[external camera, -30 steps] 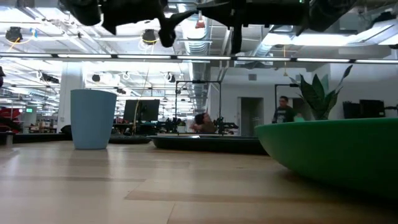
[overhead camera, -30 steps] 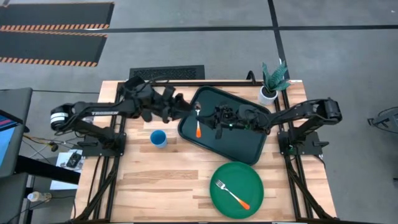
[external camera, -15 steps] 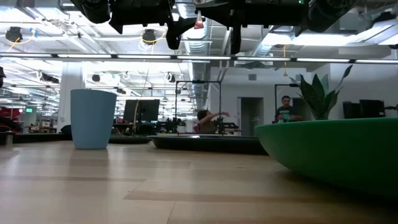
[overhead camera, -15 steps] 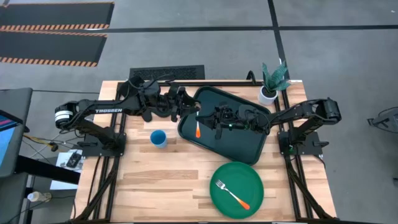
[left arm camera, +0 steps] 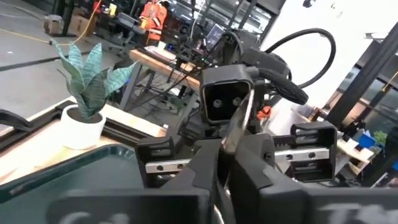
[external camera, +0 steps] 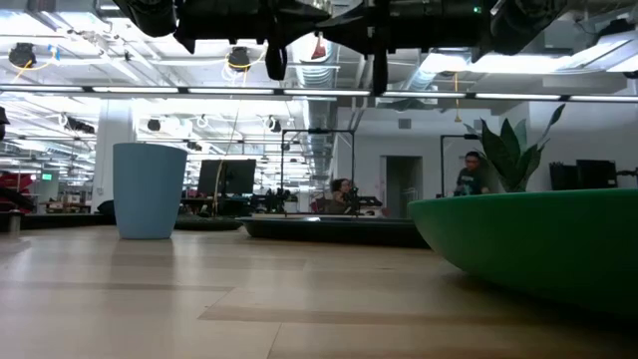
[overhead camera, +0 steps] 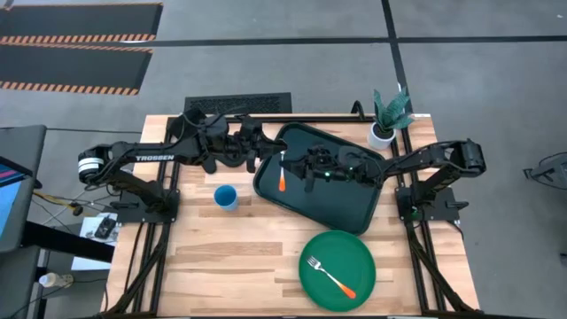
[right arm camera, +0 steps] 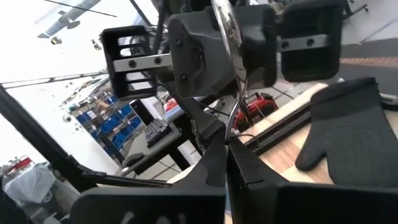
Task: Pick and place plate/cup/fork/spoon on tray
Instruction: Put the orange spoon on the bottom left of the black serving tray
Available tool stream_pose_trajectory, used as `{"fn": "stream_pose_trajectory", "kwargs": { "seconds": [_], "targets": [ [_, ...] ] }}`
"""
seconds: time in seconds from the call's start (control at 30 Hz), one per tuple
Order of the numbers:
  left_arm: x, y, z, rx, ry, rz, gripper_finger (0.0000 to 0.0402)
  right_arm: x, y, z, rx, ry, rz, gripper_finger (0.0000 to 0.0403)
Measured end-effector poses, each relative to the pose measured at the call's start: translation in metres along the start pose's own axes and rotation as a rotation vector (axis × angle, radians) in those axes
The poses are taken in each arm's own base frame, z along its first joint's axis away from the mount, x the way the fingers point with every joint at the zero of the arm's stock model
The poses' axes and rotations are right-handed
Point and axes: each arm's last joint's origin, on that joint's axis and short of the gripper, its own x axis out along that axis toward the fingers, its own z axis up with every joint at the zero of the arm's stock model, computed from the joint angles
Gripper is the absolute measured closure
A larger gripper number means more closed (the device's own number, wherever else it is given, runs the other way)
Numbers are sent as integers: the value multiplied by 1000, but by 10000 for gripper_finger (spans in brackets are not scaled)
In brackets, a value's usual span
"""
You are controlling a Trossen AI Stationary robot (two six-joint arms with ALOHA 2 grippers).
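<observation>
The spoon (overhead camera: 282, 182), silver bowl and orange handle, hangs in the air over the left end of the dark tray (overhead camera: 341, 208). Its handle points at the near edge. My left gripper (overhead camera: 270, 159) comes from the left and my right gripper (overhead camera: 299, 168) from the right. Both are shut on the spoon and face each other. The green plate (overhead camera: 350, 252) lies near the front edge with the fork (overhead camera: 332, 276) on it. The blue cup (overhead camera: 226, 197) stands on the wood left of the tray. My left gripper pinches the spoon's silver part (left arm camera: 238, 121) between its two fingers, coming level from the table's left and lying across the spoon. The spoon is clear of the tray. My right gripper pinches the silver neck (right arm camera: 232, 121) below the bowl (right arm camera: 224, 25) between its two fingers, level from the table's right, across the spoon. Its own fingers leave the orange handle in sight.
A white pot with a plant (overhead camera: 385, 120) stands at the tray's far right corner. A black oven mitt (right arm camera: 348, 130) lies on the wood under the left arm. Bare wood lies between the cup and the plate. People move in the room behind (external camera: 469, 172).
My left gripper has moved toward the table's right, up to the spoon, and has shut on it. My right gripper has kept the spoon in the air over the tray's left end.
</observation>
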Motion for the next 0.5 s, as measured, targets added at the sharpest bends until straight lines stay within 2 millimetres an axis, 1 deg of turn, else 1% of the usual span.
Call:
{"fn": "stream_pose_trajectory", "kwargs": {
  "seconds": [0.1,0.2,0.27,0.33,0.4,0.5],
  "targets": [
    [-1,4,-4,-26,44,35,396,0,-6,-2,58,46,-51,363],
    [-3,14,-5,-73,134,113,399,-3,-13,-7,61,143,-79,320],
    [-7,21,-6,-88,198,168,400,-6,-14,-3,67,177,-73,286],
    [-12,30,-7,-98,248,218,400,-12,-13,3,72,226,-78,251],
    [-18,39,-5,-111,260,254,400,-20,-13,7,80,280,-101,219],
    [-25,54,-5,-128,281,295,401,-36,-11,12,100,361,-170,185]
  ]
}}
